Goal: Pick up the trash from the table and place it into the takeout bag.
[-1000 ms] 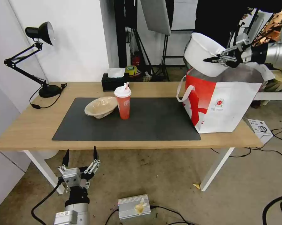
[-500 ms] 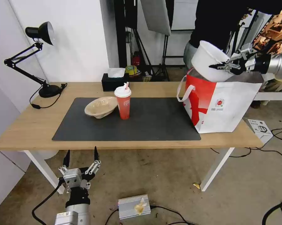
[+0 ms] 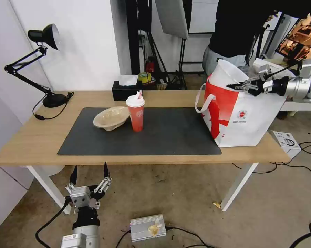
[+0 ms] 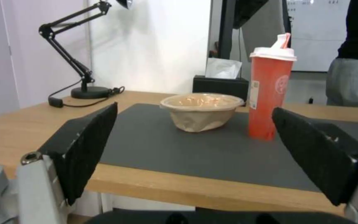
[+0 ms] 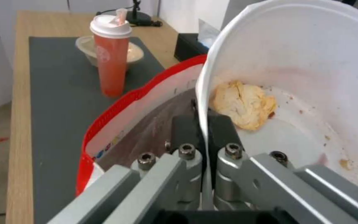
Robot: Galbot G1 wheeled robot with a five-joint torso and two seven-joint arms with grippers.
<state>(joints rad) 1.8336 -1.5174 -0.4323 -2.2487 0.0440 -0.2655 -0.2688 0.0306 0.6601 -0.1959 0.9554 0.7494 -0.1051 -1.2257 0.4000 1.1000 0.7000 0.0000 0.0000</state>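
Observation:
My right gripper is shut on the rim of the large white round bowl, tilted and sunk partly into the mouth of the red-and-white takeout bag at the table's right end. In the right wrist view the bowl holds a crumpled yellowish wad, and the bag's red rim lies just beside it. The red cup with white lid and the beige pulp bowl stand side by side on the dark mat. My left gripper is held open in front of the table's front edge.
A black desk lamp stands at the table's far left corner, and a black tissue box sits at the back edge. A person in dark clothes stands behind the bag. A grey box and cables lie on the floor.
My right gripper has lowered the white bowl from above the bag down into its opening. The left arm has stayed still.

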